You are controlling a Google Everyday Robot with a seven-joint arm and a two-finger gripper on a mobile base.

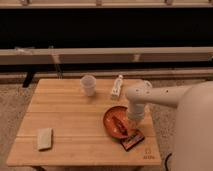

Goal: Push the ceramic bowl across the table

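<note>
The orange-red ceramic bowl (118, 121) sits on the wooden table (70, 115), near its right front part, with a darker streak inside. My gripper (133, 118) hangs down from the white arm that reaches in from the right. It is at the bowl's right rim, touching or just over it. The bowl's right edge is partly hidden behind the gripper. A dark rectangular packet (132, 139) lies against the bowl's front right side.
A small translucent white cup (88, 84) stands at the back middle. A white elongated item (117, 86) lies next to it on the right. A pale block (44, 138) lies at the front left. The table's right edge is close to the bowl.
</note>
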